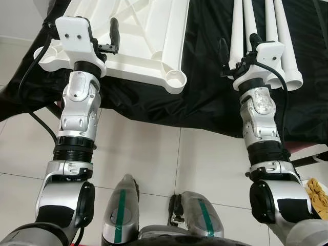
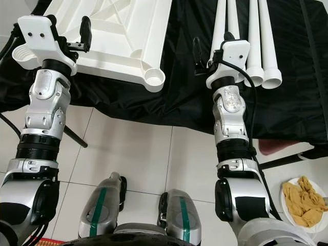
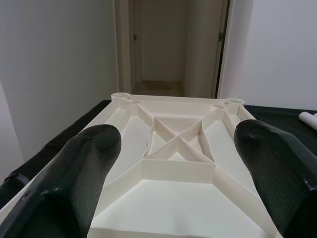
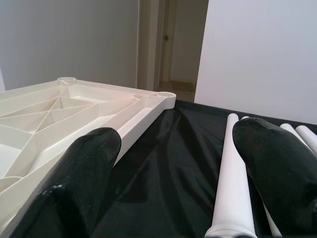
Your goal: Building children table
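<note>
White plastic tabletop [image 1: 138, 36] lies underside-up on the black-draped desk [image 1: 205, 97], leg tubes [image 2: 253, 41] just beside it. Left gripper [image 3: 168, 148] hovers over the tabletop, fingers spread, empty. Right gripper [image 4: 173, 158], fingers spread, faces the tubes. Advice: grip one tube mid-length, align with the corner socket [image 1: 176, 79].

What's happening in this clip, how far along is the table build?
Nothing is assembled yet. The white tabletop lies upside down on a black cloth, its ribbed underside and corner sockets facing up. The white legs lie loose side by side on the cloth to its right. The left gripper hovers open over the tabletop's near edge, and the right gripper is open near the closest leg's end, holding nothing.
</note>
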Motion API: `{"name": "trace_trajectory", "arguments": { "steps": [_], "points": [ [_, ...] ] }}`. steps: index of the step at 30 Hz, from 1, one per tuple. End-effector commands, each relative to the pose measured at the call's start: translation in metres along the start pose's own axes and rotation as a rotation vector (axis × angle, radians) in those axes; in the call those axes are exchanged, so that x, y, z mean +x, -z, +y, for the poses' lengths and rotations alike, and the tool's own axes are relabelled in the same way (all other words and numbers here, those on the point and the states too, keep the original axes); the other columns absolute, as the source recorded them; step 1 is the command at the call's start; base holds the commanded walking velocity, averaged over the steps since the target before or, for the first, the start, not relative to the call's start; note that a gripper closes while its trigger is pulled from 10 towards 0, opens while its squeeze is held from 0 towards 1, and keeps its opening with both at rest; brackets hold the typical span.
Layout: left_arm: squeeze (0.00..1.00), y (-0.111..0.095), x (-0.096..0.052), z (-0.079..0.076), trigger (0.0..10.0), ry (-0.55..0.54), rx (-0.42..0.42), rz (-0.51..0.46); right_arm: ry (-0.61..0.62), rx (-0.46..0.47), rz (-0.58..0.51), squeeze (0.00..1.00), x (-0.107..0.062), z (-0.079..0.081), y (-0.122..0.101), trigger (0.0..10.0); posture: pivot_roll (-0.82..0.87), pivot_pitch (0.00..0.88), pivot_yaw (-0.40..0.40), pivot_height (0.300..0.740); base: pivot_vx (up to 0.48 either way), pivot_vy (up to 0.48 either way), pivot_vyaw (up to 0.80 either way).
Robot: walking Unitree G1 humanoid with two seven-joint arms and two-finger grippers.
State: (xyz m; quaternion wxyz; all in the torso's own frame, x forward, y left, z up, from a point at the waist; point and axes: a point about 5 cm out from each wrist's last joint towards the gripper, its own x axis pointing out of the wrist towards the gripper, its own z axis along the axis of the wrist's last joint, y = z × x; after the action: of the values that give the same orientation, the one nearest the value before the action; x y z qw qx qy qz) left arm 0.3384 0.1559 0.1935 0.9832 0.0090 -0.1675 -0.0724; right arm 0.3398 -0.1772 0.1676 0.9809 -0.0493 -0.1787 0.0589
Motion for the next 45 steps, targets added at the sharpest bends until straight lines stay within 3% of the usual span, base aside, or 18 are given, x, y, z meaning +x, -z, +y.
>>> {"name": "trace_trajectory", "arguments": {
  "steps": [1,9,22,28,45],
  "points": [
    [0.0,0.001,-0.002,-0.001,10.0,0.01,0.014,-0.001,-0.002,-0.001,0.0,0.0,0.0,-0.001,0.001,10.0,0.13,0.0,-0.058,0.74,0.0,-0.27,0.0],
    [0.0,0.002,-0.003,-0.002,10.0,0.021,0.046,-0.002,0.007,-0.008,-0.005,0.0,0.0,-0.006,0.0,10.0,0.12,0.0,-0.06,0.74,0.0,-0.32,0.0],
    [0.0,0.001,-0.004,-0.004,10.0,0.016,0.084,-0.009,0.018,-0.031,-0.003,0.0,-0.002,-0.011,0.0,10.0,0.12,0.0,-0.061,0.74,0.0,0.0,0.0],
    [0.0,0.002,-0.004,-0.004,10.0,0.007,0.046,-0.008,0.015,-0.036,0.0,0.0,-0.002,-0.012,0.0,10.0,0.12,0.0,-0.061,0.74,0.0,0.0,0.0],
    [0.0,-0.001,-0.004,-0.002,10.0,0.007,0.064,-0.016,0.018,-0.047,-0.004,0.0,-0.001,-0.014,-0.002,10.0,0.11,0.004,-0.063,0.74,0.0,-0.112,0.0]
  ]
}}
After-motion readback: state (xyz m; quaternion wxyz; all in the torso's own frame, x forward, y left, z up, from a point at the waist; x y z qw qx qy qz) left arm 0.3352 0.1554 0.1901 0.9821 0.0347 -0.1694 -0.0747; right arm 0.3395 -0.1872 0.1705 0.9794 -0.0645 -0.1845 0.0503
